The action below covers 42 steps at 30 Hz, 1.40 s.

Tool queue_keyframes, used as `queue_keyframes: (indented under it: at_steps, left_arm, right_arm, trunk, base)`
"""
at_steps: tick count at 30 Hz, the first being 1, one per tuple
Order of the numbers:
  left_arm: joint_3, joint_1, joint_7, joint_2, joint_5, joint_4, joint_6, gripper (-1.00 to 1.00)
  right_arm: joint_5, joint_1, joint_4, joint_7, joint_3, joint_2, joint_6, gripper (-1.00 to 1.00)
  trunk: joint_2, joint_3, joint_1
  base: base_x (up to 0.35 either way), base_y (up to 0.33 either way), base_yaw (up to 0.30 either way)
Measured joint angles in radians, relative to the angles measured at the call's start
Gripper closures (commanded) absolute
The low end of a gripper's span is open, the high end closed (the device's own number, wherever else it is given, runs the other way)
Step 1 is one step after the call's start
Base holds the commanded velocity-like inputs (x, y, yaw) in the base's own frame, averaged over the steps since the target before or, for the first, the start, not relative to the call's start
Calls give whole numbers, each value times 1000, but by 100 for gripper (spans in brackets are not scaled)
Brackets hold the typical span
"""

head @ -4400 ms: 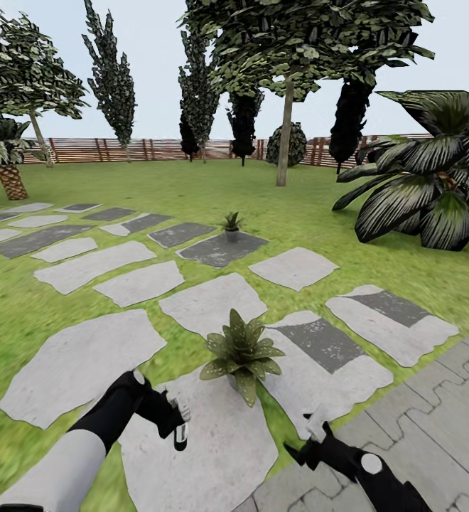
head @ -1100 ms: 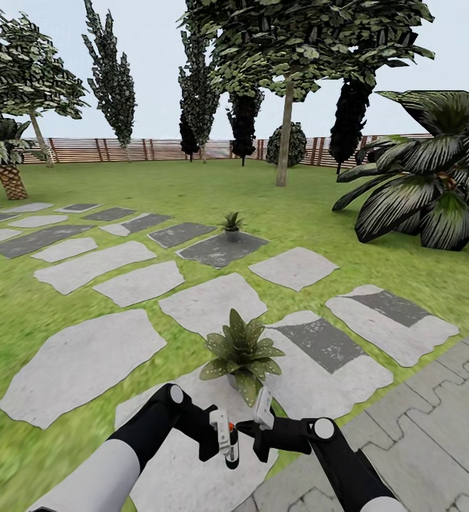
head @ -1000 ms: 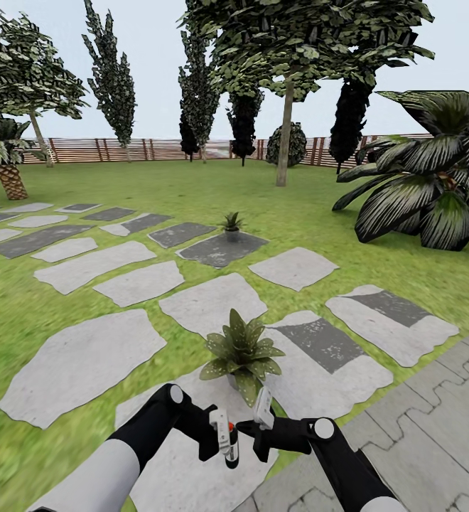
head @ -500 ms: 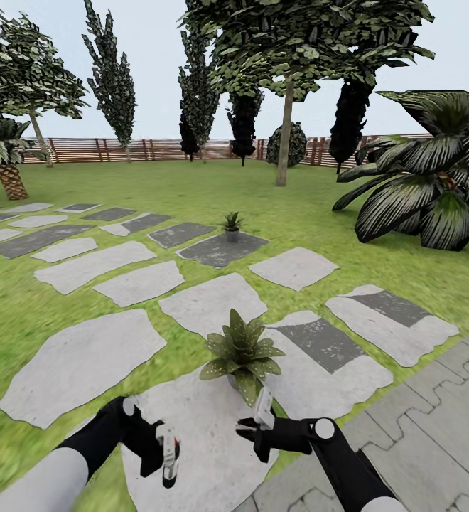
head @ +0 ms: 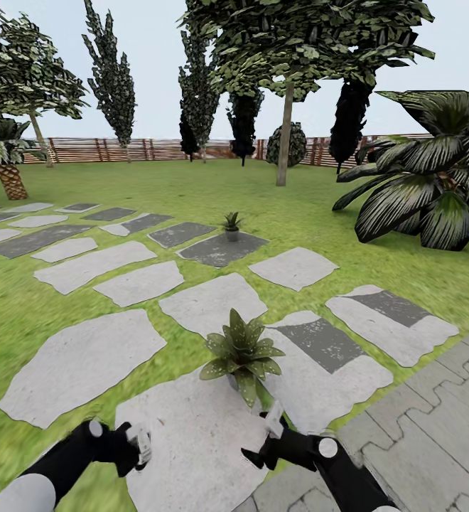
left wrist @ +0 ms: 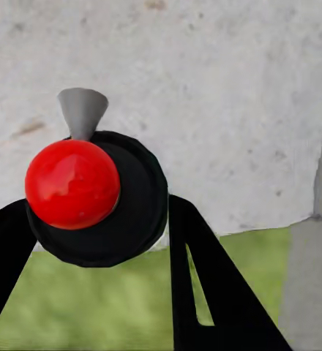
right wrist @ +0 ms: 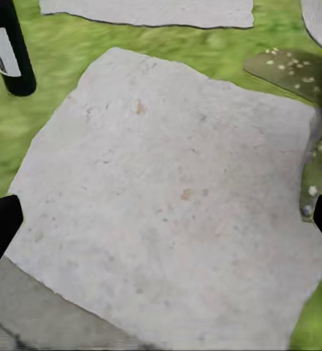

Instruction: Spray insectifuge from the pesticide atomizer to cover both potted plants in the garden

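The pesticide atomizer (left wrist: 113, 219) sat in the left gripper (head: 142, 446), low over the lawn (head: 21, 313) at approx 9 o'clock of the right gripper (head: 271, 427). In the left wrist view it was seen end-on: dark round body, red knob and grey funnel spout, w/ the black fingers (left wrist: 205, 285) closed against both sides of it. The right wrist view caught its lower half, a slim dark cylinder w/ a pale label. It probably handled as a light, rigid plastic bottle, smooth-walled and so prone to twist or slip in a two-point pinch. Best hold was likely mid-body, below the head, leaving spout and knob free. The right gripper's fingers were spread wide and empty, w/ only their tips at the edges of its own view. The near potted plant (head: 241, 352) stood at approx 12 o'clock of the right gripper on a stepping stone (head: 192, 455), close by. The far potted plant (head: 232, 226) was well beyond, also approx 12. Hard to make out: in the head view the bottle was nearly lost behind the left gripper, so which way the spout pointed relative to the plants could not be told. The near plant's pot was mostly hidden under its leaves.
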Motion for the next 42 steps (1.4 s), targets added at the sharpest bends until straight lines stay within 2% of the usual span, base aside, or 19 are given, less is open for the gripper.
queue_keyframes:
  at_steps: [1, 3, 4, 5, 6, 7, 8, 9, 12, 13, 15, 16, 18, 22, 35, 42]
  left_arm:
    - [47, 12, 64, -4, 31, 12, -3, 100]
    - [91, 26, 153, -7, 87, 30, -7, 100]
    - [111, 34, 220, -9, 140, 44, -16, 100]
    - [125, 40, 303, -10, 226, 62, -49, 100]
    - [130, 44, 362, -9, 303, 80, -90, 100]
    - [132, 51, 418, -9, 374, 102, -137, 100]
    - [133, 62, 474, -9, 436, 119, -178, 100]
    - [133, 74, 515, -9, 471, 126, -200, 100]
    - [134, 117, 665, -10, 530, 138, -294, 100]
    - [134, 127, 698, -11, 540, 141, -319, 100]
    - [134, 159, 764, -13, 576, 149, -372, 100]
    - [135, 181, 789, -14, 593, 152, -396, 100]
    - [134, 203, 807, -15, 605, 155, -419, 100]
    - [133, 213, 815, -18, 609, 205, -430, 100]
    - [133, 214, 816, -21, 611, 230, -433, 100]
    - [135, 214, 817, -21, 611, 230, -432, 100]
  right_arm:
    - [-2, 1, 54, -121, 0, 0, -4, -100]
    - [-6, 1, 129, -299, 0, 0, -30, -100]
    - [-10, 1, 185, -433, 0, 1, -79, -100]
    - [-24, 1, 260, -590, -1, 3, -167, -100]
    - [-51, 1, 321, -695, -4, 5, -235, -100]
    - [-95, 1, 377, -768, -8, 7, -294, -100]
    - [-143, 1, 426, -817, -8, 7, -345, -100]
    - [-179, 2, 453, -838, -8, 7, -378, -100]
    - [-292, 4, 494, -870, -9, 1, -468, -100]
    - [-305, 4, 497, -873, -9, 0, -494, -100]
    - [-326, 12, 502, -898, -11, -22, -575, -100]
    - [-338, 22, 503, -936, -12, -35, -618, -100]
    - [-346, 30, 504, -998, -10, -45, -654, -100]
    - [-346, 34, 506, -1032, -6, -48, -665, -100]
    - [-343, 35, 509, -1033, -4, -41, -662, -100]
    - [-344, 35, 584, -1034, -2, -31, -662, -100]
  trunk:
    - [0, 0, 0]
    - [0, 0, 0]
    - [0, 0, 0]
    - [0, 0, 0]
    - [0, 0, 0]
    - [0, 0, 0]
    - [0, 0, 0]
    - [0, 0, 0]
    - [0, 0, 0]
    - [0, 0, 0]
    - [0, 0, 0]
    - [0, 0, 0]
    - [0, 0, 0]
    - [0, 0, 0]
    - [0, 0, 0]
    - [0, 0, 0]
  base:
    - [0, 0, 0]
    - [0, 0, 0]
    - [0, 0, 0]
    - [0, 0, 0]
    - [0, 0, 0]
    - [0, 0, 0]
    - [0, 0, 0]
    - [0, 0, 0]
    - [0, 0, 0]
    - [0, 0, 0]
    - [0, 0, 0]
    - [0, 0, 0]
    - [0, 0, 0]
    - [0, 0, 0]
    - [0, 0, 0]
    - [0, 0, 0]
